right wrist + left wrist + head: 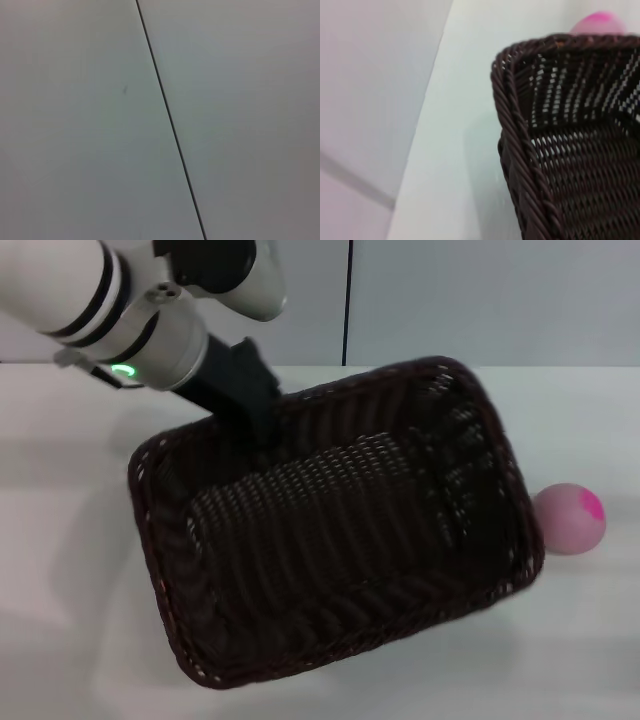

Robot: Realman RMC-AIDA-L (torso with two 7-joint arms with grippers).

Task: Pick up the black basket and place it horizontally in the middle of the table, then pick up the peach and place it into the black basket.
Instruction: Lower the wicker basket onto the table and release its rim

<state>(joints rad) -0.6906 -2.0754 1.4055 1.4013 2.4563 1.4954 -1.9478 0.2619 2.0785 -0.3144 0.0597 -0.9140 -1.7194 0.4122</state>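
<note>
The black basket (330, 530) fills the middle of the head view, its long axis slanting from near left to far right, its open side toward me. My left gripper (263, 428) comes down from the upper left and grips the basket's far rim. The basket looks held just above the white table (60, 560). The peach (570, 518), pink with a magenta patch, lies on the table just off the basket's right end. In the left wrist view the basket's braided rim (520, 145) is close up, with the peach (599, 22) beyond it. The right gripper is out of view.
A grey wall with a dark vertical seam (348, 300) stands behind the table's far edge. The right wrist view shows only a plain grey panel with a seam (170, 120). Bare tabletop lies left and in front of the basket.
</note>
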